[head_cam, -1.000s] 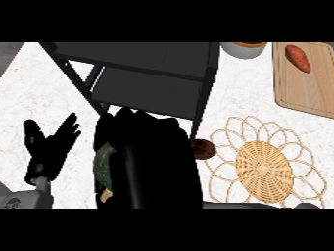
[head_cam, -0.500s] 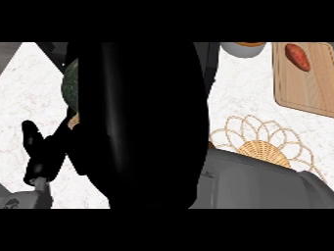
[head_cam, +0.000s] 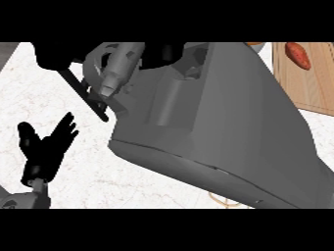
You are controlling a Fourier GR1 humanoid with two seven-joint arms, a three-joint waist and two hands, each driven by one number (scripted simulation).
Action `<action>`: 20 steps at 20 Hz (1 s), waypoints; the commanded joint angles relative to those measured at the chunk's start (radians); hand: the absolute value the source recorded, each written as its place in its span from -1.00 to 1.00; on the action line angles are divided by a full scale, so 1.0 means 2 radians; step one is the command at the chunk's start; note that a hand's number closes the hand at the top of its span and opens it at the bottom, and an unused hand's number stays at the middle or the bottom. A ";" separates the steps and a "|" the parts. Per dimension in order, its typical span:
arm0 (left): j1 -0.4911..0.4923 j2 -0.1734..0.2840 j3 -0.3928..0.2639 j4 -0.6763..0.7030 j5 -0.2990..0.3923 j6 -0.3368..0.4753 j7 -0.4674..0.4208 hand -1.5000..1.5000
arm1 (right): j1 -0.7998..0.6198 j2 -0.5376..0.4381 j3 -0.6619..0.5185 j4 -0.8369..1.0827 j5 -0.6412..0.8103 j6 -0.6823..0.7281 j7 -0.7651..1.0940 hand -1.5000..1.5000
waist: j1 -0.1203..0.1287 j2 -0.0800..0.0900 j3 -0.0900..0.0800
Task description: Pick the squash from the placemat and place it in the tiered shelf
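Grey forearm (head_cam: pixel 220 122) fills the view; left robot hand (head_cam: pixel 46 147) rests (fingers spread).

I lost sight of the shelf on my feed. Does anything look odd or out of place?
Yes: the robot's grey right forearm fills most of the head view, hiding the shelf, the squash and nearly all the placemat. The black left hand rests open at lower left. The wooden cutting board at upper right looks undisturbed.
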 commanded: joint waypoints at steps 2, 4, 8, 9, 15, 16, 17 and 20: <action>0.004 0.002 0.005 0.013 0.004 -0.005 0.007 0.00 | -0.033 0.003 -0.042 0.065 -0.021 0.045 0.034 1.00 | -0.004 0.003 -0.002; 0.005 -0.005 0.002 0.025 -0.003 -0.001 -0.006 0.00 | -0.039 -0.001 -0.042 0.082 -0.014 0.051 0.021 1.00 | -0.005 0.003 -0.002; 0.004 -0.013 0.003 0.042 -0.005 -0.003 -0.025 0.00 | -0.021 -0.003 -0.046 0.138 -0.006 0.021 -0.044 1.00 | -0.003 0.005 -0.002; -0.027 0.001 0.008 0.033 -0.001 -0.003 0.015 0.00 | -0.038 0.004 -0.039 0.160 0.000 0.006 -0.036 1.00 | -0.002 0.005 -0.002; -0.003 -0.003 0.010 0.031 0.003 -0.013 -0.001 0.00 | -0.050 0.004 -0.057 0.228 0.024 -0.022 -0.083 1.00 | 0.001 0.006 -0.002; 0.000 -0.004 0.009 0.031 0.000 -0.014 -0.011 0.00 | -0.027 0.004 -0.049 0.207 0.031 -0.028 -0.088 1.00 | -0.002 0.005 -0.001; 0.002 -0.003 0.006 0.026 -0.005 -0.011 -0.001 0.00 | -0.012 0.003 -0.051 0.197 0.030 -0.025 -0.094 1.00 | -0.004 0.004 -0.001; -0.019 0.006 0.017 0.032 0.008 -0.023 0.012 0.00 | -0.038 0.004 -0.057 0.245 0.035 -0.055 -0.118 1.00 | 0.000 0.006 -0.001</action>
